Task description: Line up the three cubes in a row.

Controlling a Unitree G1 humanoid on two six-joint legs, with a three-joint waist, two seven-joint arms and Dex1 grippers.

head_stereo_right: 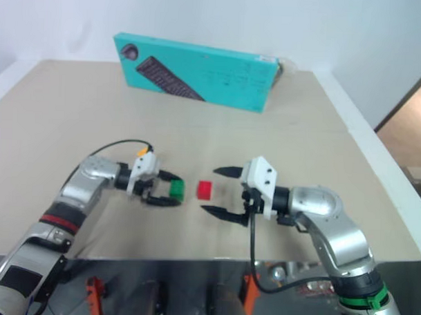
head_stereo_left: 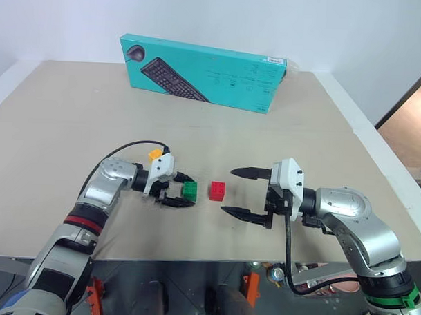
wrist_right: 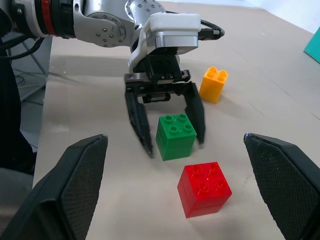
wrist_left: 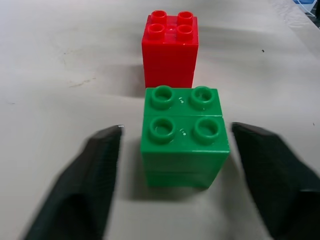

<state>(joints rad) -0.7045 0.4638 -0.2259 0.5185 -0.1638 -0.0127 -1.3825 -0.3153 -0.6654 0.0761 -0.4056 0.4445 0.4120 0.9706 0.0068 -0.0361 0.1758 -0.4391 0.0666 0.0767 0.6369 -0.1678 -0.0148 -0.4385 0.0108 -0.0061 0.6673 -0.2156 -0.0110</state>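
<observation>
Both grippers hang low over the beige table [head_stereo_left: 74, 111], facing each other from either side. On the left gripper [wrist_right: 170, 131] the two black fingers [wrist_left: 95, 170] stand spread apart on either side of the green cube [head_stereo_left: 190, 191], with a clear gap showing between each finger and the brick's sides, so it has hold of nothing; the cube sits upright on the table, studs up, between them. Just beyond the green cube, toward the other arm, stands the red cube [head_stereo_left: 217, 191], close beside it but apart, a narrow strip of table showing between the two. These two sit roughly in line with one another. Over on the other side, the right gripper [head_stereo_left: 238, 194] is spread wide, one finger nearer the back of the table and one nearer the front, empty, its tips near the red cube without touching it. Well off that line sits the yellow cube [wrist_right: 213, 84], beside the left gripper's white wrist housing, on the side toward the back. Far off, at the rear of the table, a long teal keyboard box [head_stereo_left: 200, 71] stands on edge by the wall.
</observation>
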